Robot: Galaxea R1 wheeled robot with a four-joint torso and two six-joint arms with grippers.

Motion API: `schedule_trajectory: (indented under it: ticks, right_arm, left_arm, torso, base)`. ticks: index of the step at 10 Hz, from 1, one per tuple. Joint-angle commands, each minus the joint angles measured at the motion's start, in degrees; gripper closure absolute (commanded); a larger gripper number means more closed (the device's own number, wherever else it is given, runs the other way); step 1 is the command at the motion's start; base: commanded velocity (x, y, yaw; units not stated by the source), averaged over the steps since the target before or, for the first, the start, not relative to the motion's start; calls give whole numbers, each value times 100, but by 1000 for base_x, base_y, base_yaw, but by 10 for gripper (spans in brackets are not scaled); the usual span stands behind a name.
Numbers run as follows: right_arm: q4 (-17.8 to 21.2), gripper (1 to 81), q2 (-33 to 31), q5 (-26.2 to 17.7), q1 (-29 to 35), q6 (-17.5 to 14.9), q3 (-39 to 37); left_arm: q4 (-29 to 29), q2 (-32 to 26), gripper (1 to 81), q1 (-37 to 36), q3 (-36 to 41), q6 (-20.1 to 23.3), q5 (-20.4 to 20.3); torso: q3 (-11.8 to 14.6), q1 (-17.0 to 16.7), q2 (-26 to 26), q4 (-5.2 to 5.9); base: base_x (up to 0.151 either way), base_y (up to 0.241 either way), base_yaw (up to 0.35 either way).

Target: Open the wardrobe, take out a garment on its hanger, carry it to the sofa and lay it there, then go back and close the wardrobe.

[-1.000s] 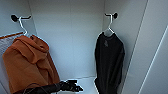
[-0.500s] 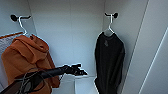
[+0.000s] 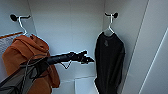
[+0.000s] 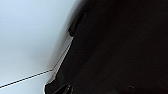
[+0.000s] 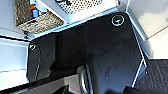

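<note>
The wardrobe (image 3: 67, 30) stands open and I look into its white inside. The garment (image 3: 108, 62), a black short-sleeved top, hangs on a white hanger (image 3: 109, 28) from a dark hook (image 3: 113, 15) on the right wall. My left arm reaches in from the lower left. Its gripper (image 3: 87, 57) is open at about chest height of the garment, just left of its sleeve, and holds nothing. In the left wrist view the garment's black fabric (image 4: 120, 45) is very close, with the white wardrobe wall (image 4: 25, 30) beside it.
A rust-orange hooded garment (image 3: 27, 57) hangs on the left wall, right beside my left arm. The open white door (image 3: 152, 62) stands at the right. In the right wrist view, woven baskets (image 5: 37, 20) sit on white shelving beside the robot's dark plate.
My left arm has risen from low in front of the orange garment and stretched right, bringing its gripper close to the black garment's left sleeve. The garments hang still.
</note>
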Motion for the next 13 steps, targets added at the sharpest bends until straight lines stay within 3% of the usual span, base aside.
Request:
schedule_trajectory:
  ticks: [1, 4, 7, 8, 13]
  right_arm:
    - [17, 10, 3, -334, 294, -9, 4]
    - [8, 10, 21, -334, 294, -9, 4]
    - [8, 10, 56, -334, 312, -9, 12]
    - [8, 10, 65, -343, 303, -9, 12]
    - [8, 10, 117, -343, 338, -9, -31]
  left_arm:
    - [-802, 86, 10, -1754, 119, -443, -98]
    - [-1477, 112, 10, -2272, 163, -443, -554]
    - [-1829, 218, 10, -2703, 84, -469, -703]
    - [-2048, 209, 10, -2791, 67, -478, -1054]
    - [-2384, 517, 10, -3054, -180, -504, -1469]
  torso:
    - [0, 0, 0, 0]
    - [0, 2, 0, 0]
    - [0, 2, 0, 0]
    - [0, 2, 0, 0]
    - [0, 2, 2, 0]
  base:
    - [0, 0, 0]
    - [0, 0, 0]
    - [0, 0, 0]
    - [0, 0, 0]
    - [0, 0, 0]
